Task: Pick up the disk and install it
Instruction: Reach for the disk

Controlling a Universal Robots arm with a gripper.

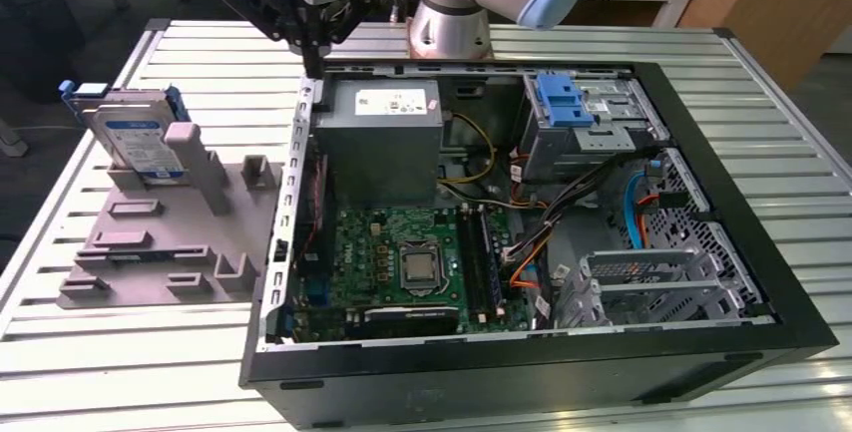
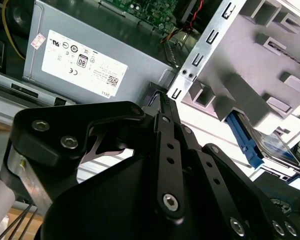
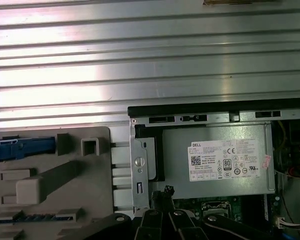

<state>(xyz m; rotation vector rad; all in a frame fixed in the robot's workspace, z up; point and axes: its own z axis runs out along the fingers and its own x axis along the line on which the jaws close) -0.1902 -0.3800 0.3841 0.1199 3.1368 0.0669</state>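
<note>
Over the open computer case (image 1: 533,377), at the end of its wall on the exterior view's left and close to the arm's base, the claw (image 1: 313,65) hangs pointing down. Its fingers are drawn narrow, pressed together, and hold nothing. In both wrist views the claw's tip (image 3: 168,190) (image 2: 163,96) sits just above the case's metal edge, beside the grey power supply (image 1: 386,143), which lies inside the case against that same wall and carries a white sticker.

Outside the case, well apart from the claw on the exterior view's left, the disk (image 1: 134,143) stands upright on edge in a slot of a grey holder block (image 1: 160,242) that lies on the ribbed metal tabletop (image 1: 134,352). The disk's white-and-blue label faces outward and its blue carrier frame (image 1: 80,93) shows along the top; the first wrist view sees that frame (image 3: 20,148) edge-on from above.

Inside the case, the green motherboard (image 1: 399,262) lies below the power supply, and a blue latch (image 1: 573,103) sits on the drive cage across from it.
</note>
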